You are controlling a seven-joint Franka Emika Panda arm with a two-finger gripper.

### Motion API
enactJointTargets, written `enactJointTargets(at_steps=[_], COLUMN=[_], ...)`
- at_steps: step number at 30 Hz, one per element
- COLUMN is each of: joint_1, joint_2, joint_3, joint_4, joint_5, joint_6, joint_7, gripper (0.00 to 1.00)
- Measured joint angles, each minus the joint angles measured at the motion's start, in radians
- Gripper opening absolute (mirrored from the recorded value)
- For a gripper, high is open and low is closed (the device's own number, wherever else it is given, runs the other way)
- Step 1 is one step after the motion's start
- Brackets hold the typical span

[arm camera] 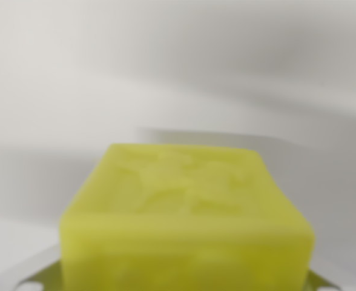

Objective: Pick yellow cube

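Only slivers of the tool (181,285) show at the wrist view's bottom corners, either side of the yellow cube (187,218), which it seems to grip, while the blurred cube fills the lower middle before a pale, featureless grey-white background (166,73).

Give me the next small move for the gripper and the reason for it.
Probably keep the fingers closed and keep lifting gently. The yellow cube fills the lower middle of the wrist view, very near the camera, with metal finger parts showing at both lower corners beside it. They seem to hold it already.
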Motion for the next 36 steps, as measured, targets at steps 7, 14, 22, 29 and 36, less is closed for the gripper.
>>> enactJointTargets(at_steps=[7, 14, 22, 29, 36], joint_1=[0.003, 0.006, 0.008, 0.009, 0.01], joint_2=[-0.053, -0.106, -0.164, -0.213, -0.261], joint_3=[-0.001, -0.001, -0.001, -0.001, -0.002], joint_4=[-0.012, -0.021, -0.028, -0.031, -0.032], joint_5=[0.014, 0.023, 0.032, 0.038, 0.043], joint_6=[-0.041, -0.085, -0.136, -0.182, -0.229], joint_7=[-0.01, -0.017, -0.024, -0.028, -0.031], gripper=[0.0, 0.0, 0.0, 0.0, 0.0])
